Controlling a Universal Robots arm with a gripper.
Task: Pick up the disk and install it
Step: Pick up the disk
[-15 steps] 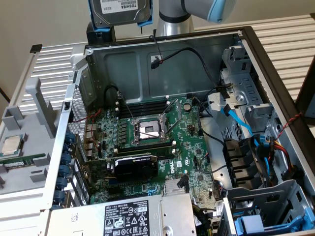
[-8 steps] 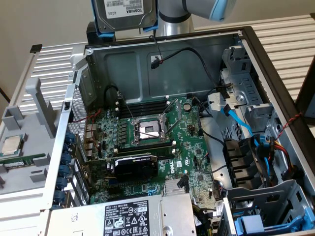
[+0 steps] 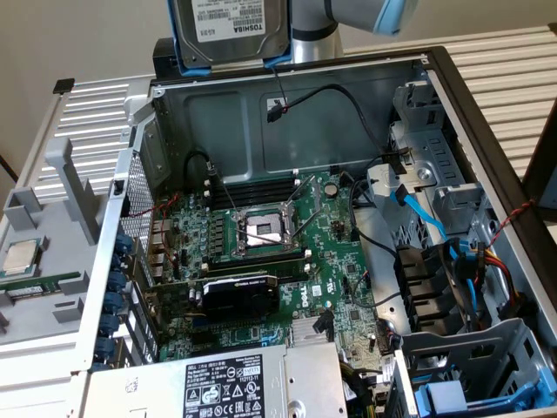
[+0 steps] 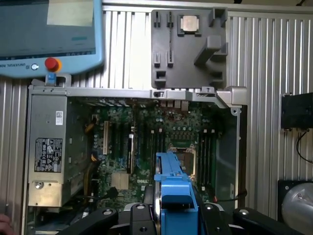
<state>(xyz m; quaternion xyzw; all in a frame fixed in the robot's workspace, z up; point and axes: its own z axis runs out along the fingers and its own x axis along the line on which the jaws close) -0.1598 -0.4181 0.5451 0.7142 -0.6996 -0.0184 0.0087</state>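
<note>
1. Gripping the disk [image 3: 228,30] by its blue carrier frame [image 4: 173,191], the jaws are clenched on it from both sides, as the wrist view shows.
2. The disk hangs in the air, clear of the table [image 3: 513,78], above the far wall of the open computer case [image 3: 261,122] in the exterior view. Its white label faces that camera.
3. In the wrist view the disk appears edge-on, over the motherboard [image 4: 146,122] inside the case.
4. The processor socket [image 3: 261,228] sits near the middle of the motherboard, with a black graphics card [image 3: 239,296] just on its near side.
5. The power supply [image 3: 235,383] occupies the near edge of the case.
6. A grey tray [image 3: 52,218] lies on the table at the exterior view's left of the case. It carries a processor chip [image 3: 22,257] and a green memory stick [image 3: 39,283].
7. A blue drive bracket [image 3: 452,396] sits in the near corner of the case at the exterior view's right.
</note>
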